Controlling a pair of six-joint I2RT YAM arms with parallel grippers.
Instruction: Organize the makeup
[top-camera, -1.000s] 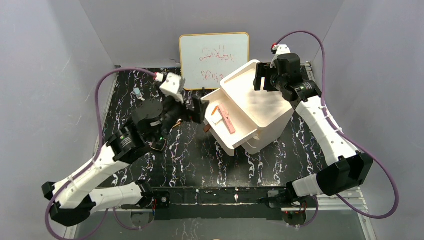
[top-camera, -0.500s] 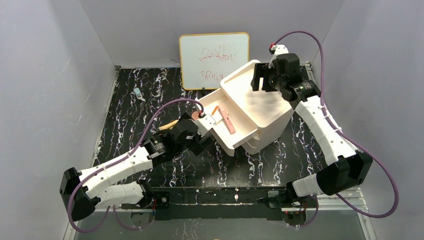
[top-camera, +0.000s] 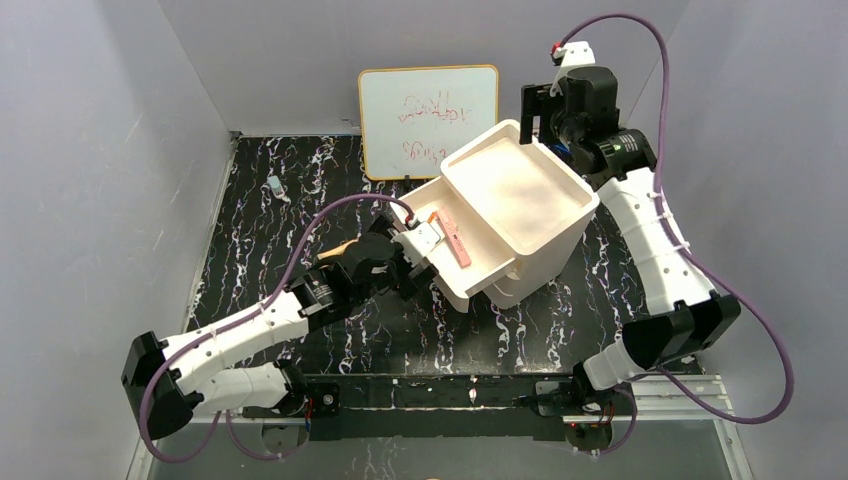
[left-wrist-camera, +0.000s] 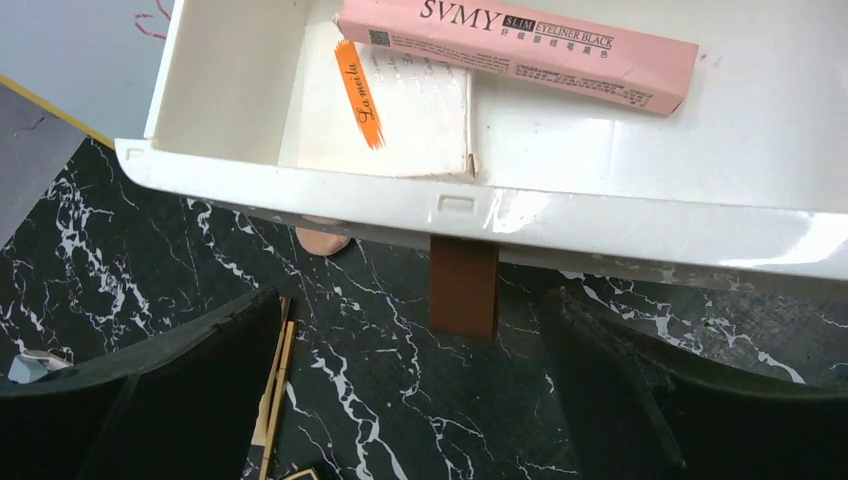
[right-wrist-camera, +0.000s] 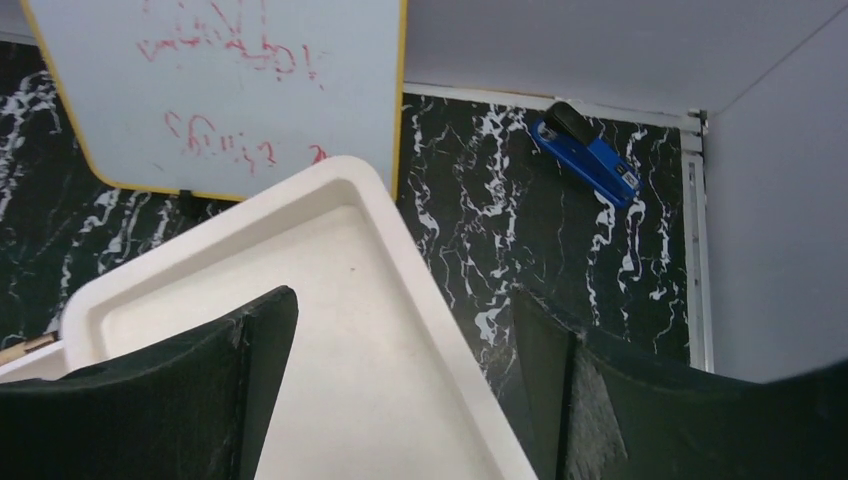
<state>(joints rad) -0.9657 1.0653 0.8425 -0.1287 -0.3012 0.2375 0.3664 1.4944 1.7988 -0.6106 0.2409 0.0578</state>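
Left wrist view: left gripper (left-wrist-camera: 420, 400) spread wide, empty, facing brown handle (left-wrist-camera: 463, 285) of open drawer (left-wrist-camera: 300, 187). Inside: pink bar (left-wrist-camera: 520, 50) overlapping white palette (left-wrist-camera: 400, 115). Round compact (left-wrist-camera: 322, 240) peeks from under drawer (unseen from top camera); 2 pencils (left-wrist-camera: 275, 385) on table (left-wrist-camera: 380, 300). Right wrist view alone shows blue stapler (right-wrist-camera: 585, 155); right gripper (right-wrist-camera: 400, 400) spread, empty, above box (right-wrist-camera: 330, 330).

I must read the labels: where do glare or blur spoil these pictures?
Left wrist: glare on the glossy white plastic drawer, yet print on the slim pink bar is sharp. Right wrist: the black fingers lack detail, the red-scribbled whiteboard is clear. Top external: even light.
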